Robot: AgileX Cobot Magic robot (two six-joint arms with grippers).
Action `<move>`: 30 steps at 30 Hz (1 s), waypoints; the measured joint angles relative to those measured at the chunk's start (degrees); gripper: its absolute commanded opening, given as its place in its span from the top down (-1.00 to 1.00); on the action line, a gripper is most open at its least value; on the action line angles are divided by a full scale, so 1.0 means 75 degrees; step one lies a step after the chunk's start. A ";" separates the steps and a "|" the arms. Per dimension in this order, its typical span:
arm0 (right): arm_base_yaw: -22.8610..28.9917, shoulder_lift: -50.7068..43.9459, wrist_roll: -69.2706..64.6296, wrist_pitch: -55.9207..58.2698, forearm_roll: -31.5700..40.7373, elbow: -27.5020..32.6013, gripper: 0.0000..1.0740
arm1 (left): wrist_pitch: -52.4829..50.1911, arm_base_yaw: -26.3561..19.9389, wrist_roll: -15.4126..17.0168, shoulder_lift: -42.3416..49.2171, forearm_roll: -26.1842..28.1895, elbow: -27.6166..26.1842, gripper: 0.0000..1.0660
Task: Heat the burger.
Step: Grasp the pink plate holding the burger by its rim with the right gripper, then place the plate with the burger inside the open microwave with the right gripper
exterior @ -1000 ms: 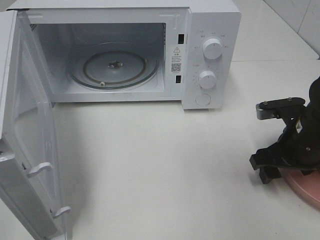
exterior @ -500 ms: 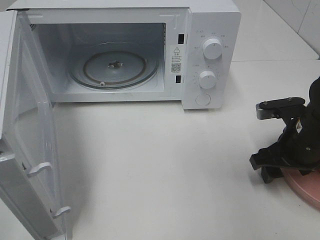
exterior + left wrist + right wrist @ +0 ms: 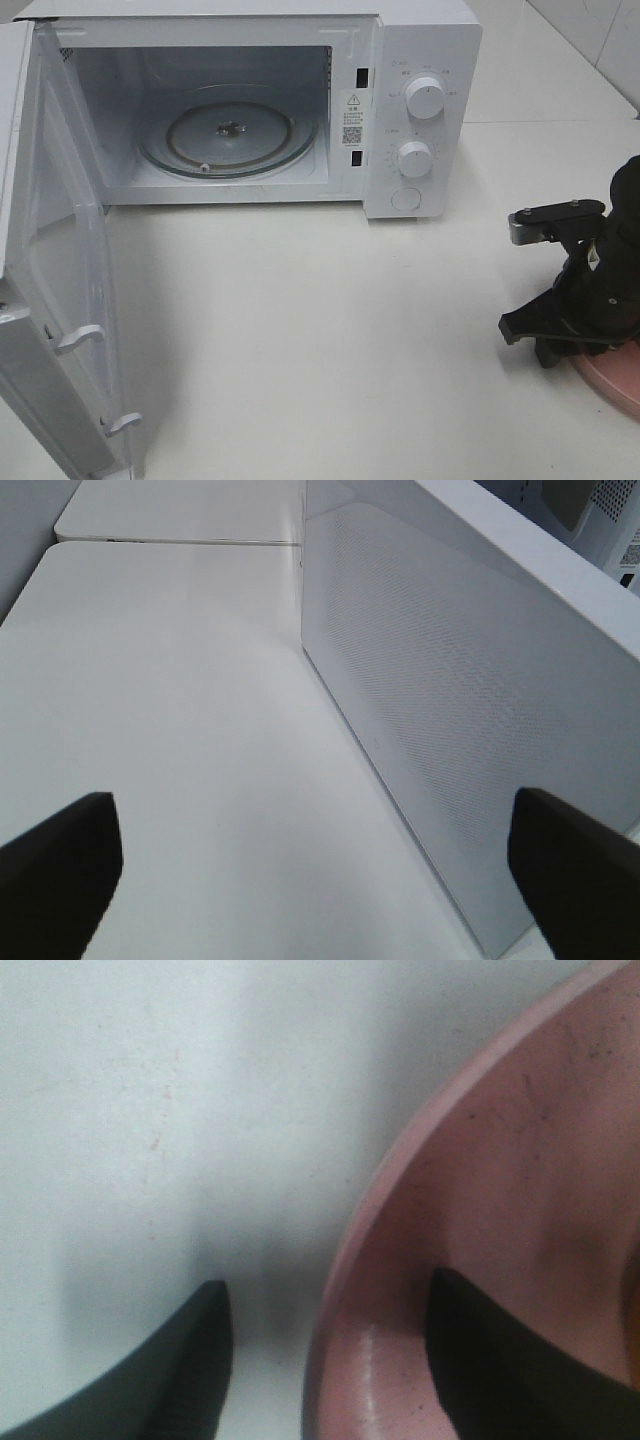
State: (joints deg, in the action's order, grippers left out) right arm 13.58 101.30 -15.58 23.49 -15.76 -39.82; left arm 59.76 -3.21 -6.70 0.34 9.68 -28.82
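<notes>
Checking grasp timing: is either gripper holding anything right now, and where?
Nothing. The right gripper straddles the plate rim, jaws apart; the left gripper is empty.

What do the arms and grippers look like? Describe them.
The right arm is black and blocky, carrying a black bracket with a grey end. The right gripper has dark tapered fingers, one ribbed. The left gripper shows only two dark blunt fingertips.

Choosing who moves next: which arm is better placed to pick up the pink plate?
Right. Its jaws straddle the rim of the pink plate; the left jaws hang open beside the microwave door, across the table.
</notes>
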 measured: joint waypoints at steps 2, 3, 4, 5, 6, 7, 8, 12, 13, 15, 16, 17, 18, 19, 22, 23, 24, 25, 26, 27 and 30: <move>0.0000 0.0000 -0.0023 0.0015 -0.0076 0.0000 0.57 | 0.0000 0.0000 0.0000 0.0000 0.0000 0.0000 -0.83; 0.0000 0.0000 -0.0053 0.0023 -0.0130 -0.0008 0.78 | 0.0000 0.0000 0.0000 0.0000 0.0000 0.0000 -0.83; 0.0000 0.0000 -0.0053 0.0023 -0.0153 -0.0008 0.88 | 0.0000 0.0000 0.0000 0.0000 0.0000 0.0000 -0.83; 0.0000 0.0000 -0.0053 0.0023 -0.0153 -0.0008 0.88 | 0.0000 0.0000 0.0000 0.0000 0.0000 0.0000 -0.83; 0.0000 -0.0008 -0.0053 0.0038 -0.0160 -0.0015 1.00 | 0.0000 0.0000 0.0000 0.0000 0.0000 0.0000 -0.83; 0.0000 -0.0008 -0.0053 0.0038 -0.0160 -0.0015 1.00 | 0.0000 0.0000 0.0000 0.0000 0.0000 0.0000 -0.83; 0.0008 -0.0023 -0.0053 0.0053 -0.0199 -0.0031 1.00 | 0.0000 0.0000 0.0000 0.0000 0.0000 0.0000 -0.83; 0.0008 -0.0023 -0.0053 0.0053 -0.0252 -0.0046 1.00 | 0.0000 0.0000 0.0000 0.0000 0.0000 0.0000 -0.83; 0.0015 -0.0023 -0.0053 0.0053 -0.0267 -0.0046 1.00 | 0.0000 0.0000 0.0000 0.0000 0.0000 0.0000 -0.83; 0.0015 -0.0023 -0.0053 0.0053 -0.0267 -0.0046 1.00 | 0.0000 0.0000 0.0000 0.0000 0.0000 0.0000 -0.83; 0.0015 -0.0023 -0.0076 0.0061 -0.0275 -0.0046 1.00 | 0.0000 0.0000 0.0000 0.0000 0.0000 0.0000 -0.83; 0.0015 -0.0023 -0.0076 0.0061 -0.0275 -0.0046 1.00 | 0.0000 0.0000 0.0000 0.0000 0.0000 0.0000 -0.83; 0.0015 -0.0023 -0.0115 0.0069 -0.0298 -0.0046 1.00 | 0.0000 0.0000 0.0000 0.0000 0.0000 0.0000 -0.83; 0.0015 -0.0023 -0.0252 0.0099 -0.0367 -0.0046 1.00 | 0.0000 0.0000 0.0000 0.0000 0.0000 0.0000 -0.83; 0.0031 -0.0038 -0.0573 0.0130 -0.0542 -0.0046 1.00 | 0.0000 0.0000 0.0000 0.0000 0.0000 0.0000 -0.83; 0.0031 -0.0038 -0.0573 0.0130 -0.0542 -0.0046 1.00 | 0.0000 0.0000 0.0000 0.0000 0.0000 0.0000 -0.83; 0.0099 -0.0069 -0.0772 0.0222 -0.0779 -0.0046 1.00 | 0.0000 0.0000 0.0000 0.0000 0.0000 0.0000 -0.83; 0.0145 -0.0076 -0.0924 0.0290 -0.0924 -0.0046 1.00 | 0.0000 0.0000 0.0000 0.0000 0.0000 0.0000 -0.83; 0.0145 -0.0076 -0.0924 0.0290 -0.0924 -0.0046 1.00 | 0.0000 0.0000 0.0000 0.0000 0.0000 0.0000 -0.83; 0.0267 -0.0084 -0.1184 0.0474 -0.1199 -0.0046 1.00 | 0.0000 0.0000 0.0000 0.0000 0.0000 0.0000 -0.83; 0.0481 -0.0084 -0.1704 0.0756 -0.1658 -0.0046 1.00 | 0.0000 0.0000 0.0000 0.0000 0.0000 0.0000 -0.83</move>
State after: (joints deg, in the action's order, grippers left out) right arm 17.19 100.67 -28.36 29.16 -28.19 -40.16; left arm 59.76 -3.21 -6.70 0.34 9.68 -28.82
